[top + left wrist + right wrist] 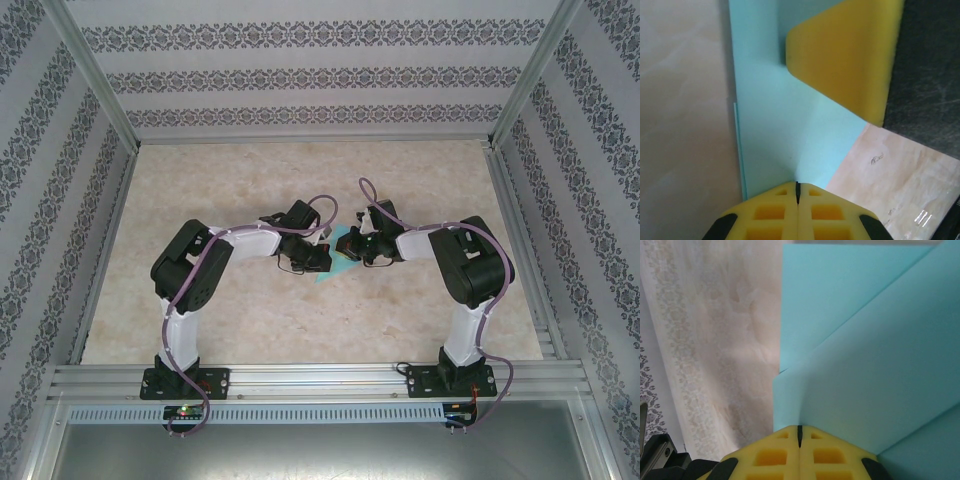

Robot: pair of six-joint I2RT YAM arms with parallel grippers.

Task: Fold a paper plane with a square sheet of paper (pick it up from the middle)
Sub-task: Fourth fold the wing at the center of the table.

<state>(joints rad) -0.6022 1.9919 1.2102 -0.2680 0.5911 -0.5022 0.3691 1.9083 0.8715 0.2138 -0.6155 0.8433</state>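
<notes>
The square sheet of paper (330,268) is turquoise and folded into overlapping layers, and it sits between the two grippers at mid-table. My left gripper (322,256) meets it from the left and my right gripper (356,250) from the right. In the left wrist view the yellow jaws (797,191) are shut, and the paper (780,130) runs out from their tips with a faint crease. A yellow finger of the right gripper (850,55) lies across the paper's far end. In the right wrist view the jaws (800,432) are shut on the paper (865,365), whose layers fan out from the tips.
The marbled beige tabletop (300,170) spreads around the arms, walled by patterned panels on three sides. An aluminium rail (320,380) carries both arm bases at the near edge. Both elbows stick outwards to the left and right.
</notes>
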